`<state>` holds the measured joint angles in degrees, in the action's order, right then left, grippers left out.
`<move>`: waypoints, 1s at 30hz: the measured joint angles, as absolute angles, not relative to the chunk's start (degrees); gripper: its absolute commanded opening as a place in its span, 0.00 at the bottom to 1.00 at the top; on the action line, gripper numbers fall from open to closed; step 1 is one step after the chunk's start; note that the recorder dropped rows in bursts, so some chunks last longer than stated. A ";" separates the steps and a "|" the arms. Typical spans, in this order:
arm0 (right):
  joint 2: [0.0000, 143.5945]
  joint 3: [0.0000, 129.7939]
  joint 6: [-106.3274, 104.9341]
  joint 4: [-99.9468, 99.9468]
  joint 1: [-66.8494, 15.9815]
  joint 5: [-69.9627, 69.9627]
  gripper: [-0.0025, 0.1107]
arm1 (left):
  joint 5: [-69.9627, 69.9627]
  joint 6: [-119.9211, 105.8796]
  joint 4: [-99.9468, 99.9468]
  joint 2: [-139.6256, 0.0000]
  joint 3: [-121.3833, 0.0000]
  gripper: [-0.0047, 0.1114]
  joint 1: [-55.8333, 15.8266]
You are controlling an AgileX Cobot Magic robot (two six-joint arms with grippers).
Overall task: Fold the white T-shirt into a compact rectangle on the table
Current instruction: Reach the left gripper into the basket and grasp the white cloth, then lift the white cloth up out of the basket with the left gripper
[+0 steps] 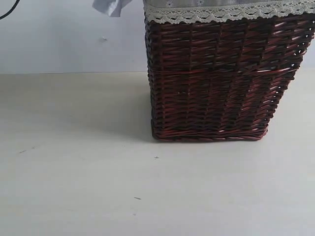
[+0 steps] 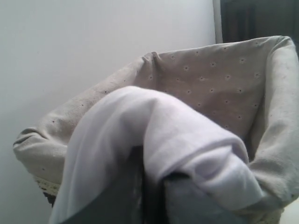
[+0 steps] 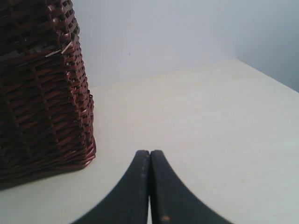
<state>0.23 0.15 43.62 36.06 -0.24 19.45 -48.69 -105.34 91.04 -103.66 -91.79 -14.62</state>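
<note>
Left wrist view: my left pincer [image 2: 152, 186] pinches a fold of the shirt [image 2: 177, 135], bunched over the liner [image 2: 210, 79] of the basket. Exterior view puts the basket [image 1: 216, 78] at one o'clock on the worktop [image 1: 98, 187]. My right pincer [image 3: 149, 161] is pressed together, empty, above the worktop beside the basket.

The wicker basket [image 1: 221, 83] is showing woven dark reddish-brown cane, ribbed and slightly glossy. Its liner [image 2: 210, 79] is looking like matt grey-beige cloth with small printed dots, and it is edged with openwork white lace [image 1: 221, 14]. The white T-shirt [image 2: 177, 135] is appearing as soft, smooth, matt fabric. The table [image 1: 74, 187] is presenting a smooth, matt cream surface. The right gripper [image 3: 149, 154] is showing 2 smooth, matt black fingers [image 3: 128, 196].
</note>
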 measured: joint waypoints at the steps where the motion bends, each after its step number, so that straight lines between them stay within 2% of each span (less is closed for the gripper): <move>1: 0.23 0.15 43.62 36.06 -0.24 19.45 0.02 | -48.69 -104.58 91.04 -103.66 -91.91 0.04 -14.62; 21: 0.23 0.15 43.62 36.06 -0.24 19.45 0.02 | -46.82 -66.12 92.38 -103.45 -98.13 0.04 -14.62; 25: 0.23 0.15 43.62 36.06 -0.24 19.45 0.02 | -42.85 -68.16 87.23 -103.31 -98.42 0.04 -15.56; 30: 0.23 0.15 43.62 36.06 -0.24 19.45 0.02 | -31.01 -69.69 77.89 -103.18 -98.14 0.04 -18.70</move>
